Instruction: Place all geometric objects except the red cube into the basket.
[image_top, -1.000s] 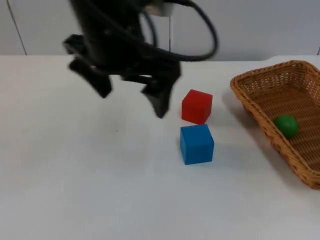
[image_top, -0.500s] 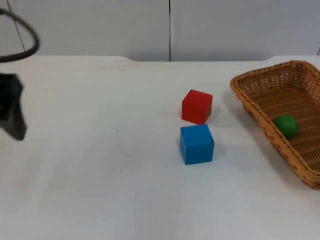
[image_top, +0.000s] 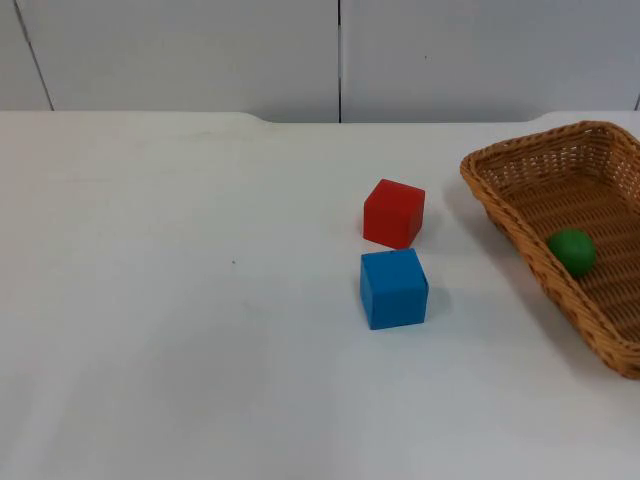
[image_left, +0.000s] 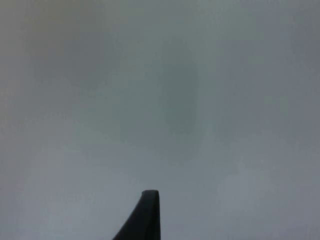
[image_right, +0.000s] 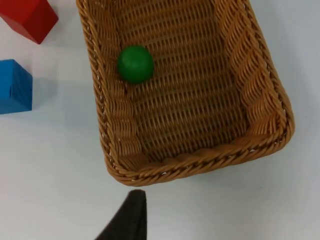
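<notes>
A blue cube (image_top: 393, 288) sits on the white table just in front of a red cube (image_top: 393, 212). Right of them stands a wicker basket (image_top: 515, 238) with a green ball (image_top: 571, 250) inside. From above, the right wrist view takes in the basket (image_right: 107, 115), the green ball (image_right: 135, 64), the blue cube (image_right: 14, 86) and the red cube (image_right: 29, 17). My right gripper (image_right: 127, 217) hovers high over the table, just off the basket's short rim. My left gripper (image_left: 145, 215) hangs over a plain grey surface, away from the objects.
The grey partition wall (image_top: 340, 55) closes the table at the back. White table top (image_top: 180, 300) stretches to the left of the cubes.
The left arm, which hung beside the red cube a second ago, has swung off to the left and out of the top view. The cubes, basket and ball have not moved.
</notes>
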